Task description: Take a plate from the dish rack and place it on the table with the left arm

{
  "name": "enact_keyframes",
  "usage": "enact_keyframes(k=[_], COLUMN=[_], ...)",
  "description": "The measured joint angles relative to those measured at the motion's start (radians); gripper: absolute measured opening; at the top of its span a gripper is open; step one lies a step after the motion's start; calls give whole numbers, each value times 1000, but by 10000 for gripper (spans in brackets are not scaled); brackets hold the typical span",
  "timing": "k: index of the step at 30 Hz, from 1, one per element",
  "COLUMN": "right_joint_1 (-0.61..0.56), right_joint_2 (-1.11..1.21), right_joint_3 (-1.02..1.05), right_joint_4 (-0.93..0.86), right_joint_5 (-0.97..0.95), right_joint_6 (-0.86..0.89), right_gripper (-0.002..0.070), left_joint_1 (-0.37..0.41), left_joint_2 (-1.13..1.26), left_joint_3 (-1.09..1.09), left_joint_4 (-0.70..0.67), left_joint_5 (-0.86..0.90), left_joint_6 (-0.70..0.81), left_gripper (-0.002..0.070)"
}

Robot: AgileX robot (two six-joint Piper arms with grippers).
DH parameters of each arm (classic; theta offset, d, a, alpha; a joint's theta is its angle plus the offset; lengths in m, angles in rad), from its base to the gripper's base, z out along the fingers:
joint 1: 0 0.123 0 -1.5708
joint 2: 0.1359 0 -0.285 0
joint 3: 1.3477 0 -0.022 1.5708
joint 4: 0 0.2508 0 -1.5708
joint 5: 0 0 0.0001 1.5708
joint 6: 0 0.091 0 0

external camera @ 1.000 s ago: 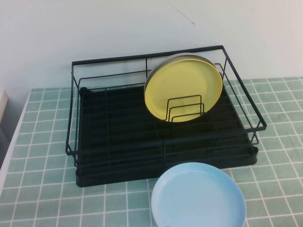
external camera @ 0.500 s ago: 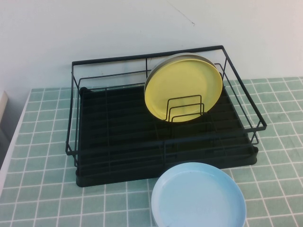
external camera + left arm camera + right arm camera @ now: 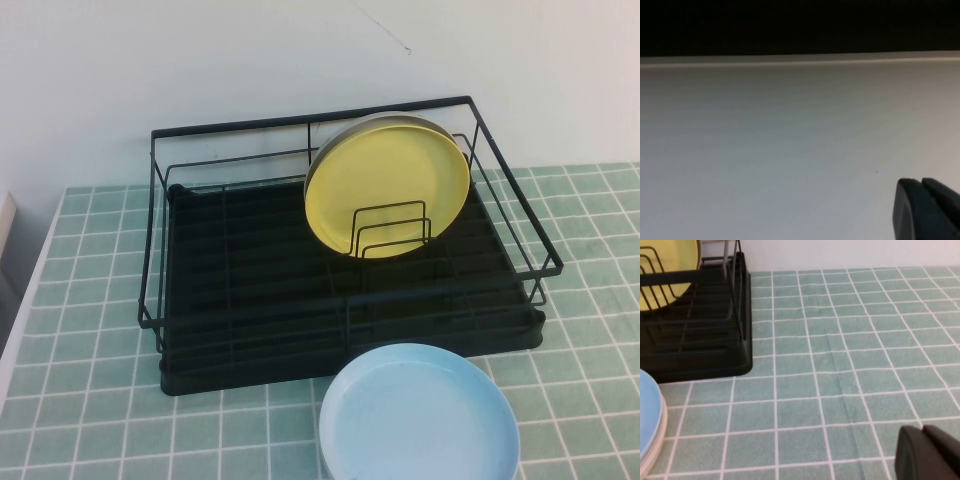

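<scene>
The pale-yellow plate [image 3: 387,187] stands on edge in the black wire dish rack [image 3: 250,290], leaning against the small upright dividers at the rack's back right. An edge of that plate [image 3: 670,275] also shows in the right wrist view, inside the rack [image 3: 705,335]. Neither arm appears in the high view. My left gripper [image 3: 921,186] is shut, holds nothing and faces a plain pale surface. My right gripper [image 3: 922,432] is shut and empty, low over the green tiled table [image 3: 840,365], to the right of the rack.
A light blue plate [image 3: 420,415] lies flat on the tiles just in front of the rack's front right corner; its rim [image 3: 650,425] shows in the right wrist view. A white wall rises behind the rack. The table's left edge [image 3: 30,290] runs close to the rack.
</scene>
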Motion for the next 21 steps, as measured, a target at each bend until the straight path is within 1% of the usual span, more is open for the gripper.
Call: enact_keyframes(k=[3,5,8,11,14,17,19,21], right_joint_1=[0,0,0,0,0,0,0,0], right_joint_2=[0,0,0,0,0,0,0,0], right_joint_3=[0,0,0,0,0,0,0,0], right_joint_4=[0,0,0,0,0,0,0,0], right_joint_5=[0,0,0,0,0,0,0,0], right_joint_6=[0,0,0,0,0,0,0,0], right_gripper=[-1,-1,-1,-1,-1,-1,-1,-1], left_joint_1=[0,0,0,1,1,1,1,1], left_joint_2=[0,0,5,39,105,167,203,242], left_joint_3=[-165,-277,-438,-561,-612,-616,-616,-616], left_joint_4=[50,102,214,252,243,181,122,28], left_joint_5=[185,385,695,988,1242,1385,1460,1542], left_joint_6=[-65,-117,-205,-333,-391,-384,-330,-224], left_gripper=[-3,-3,-3,-3,-3,-3,-3,-3])
